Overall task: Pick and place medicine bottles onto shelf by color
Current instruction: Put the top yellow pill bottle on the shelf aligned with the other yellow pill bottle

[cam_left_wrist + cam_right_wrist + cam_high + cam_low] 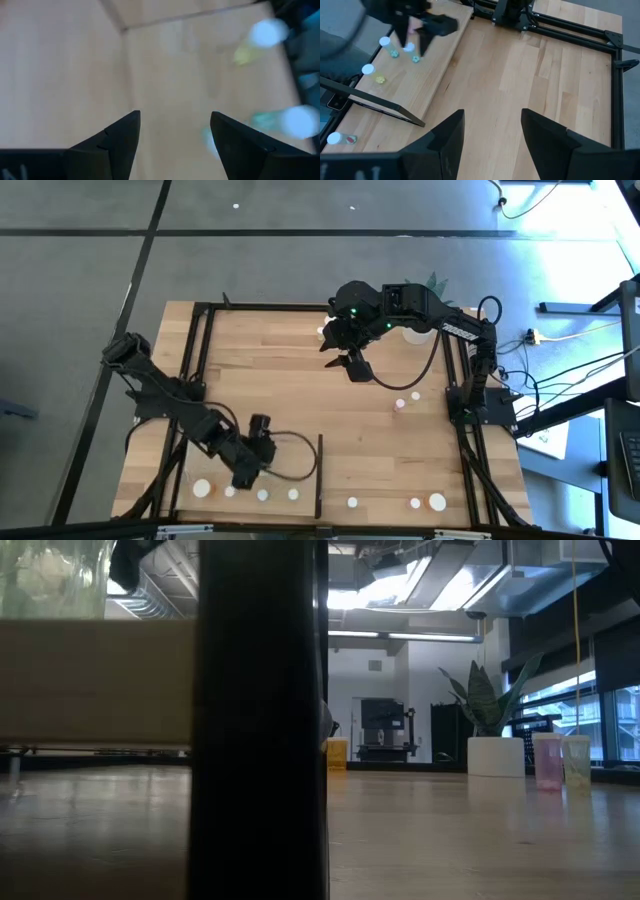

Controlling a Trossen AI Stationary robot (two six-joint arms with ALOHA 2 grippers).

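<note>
The shelf (250, 480) is a pale wood panel at the table's near left, with a black upright strip (319, 475) along its right edge. Several white-capped medicine bottles (262, 495) stand on it in a row near the front edge. The left wrist view shows a yellowish one (245, 55) and a green one (262, 119). My left gripper (243, 477) hovers open above the shelf, just behind that row, with nothing between its fingers. My right gripper (350, 366) hangs open and high over the table's far middle. More bottles (400, 404) stand on the table's right half.
A white pot with a spiky plant (420, 330) stands at the far right, with two bottles (323, 332) near it. Three bottles (415, 502) stand along the near edge, right of the strip. Black rails (200, 360) frame the tabletop. Bare wood lies in the table's middle.
</note>
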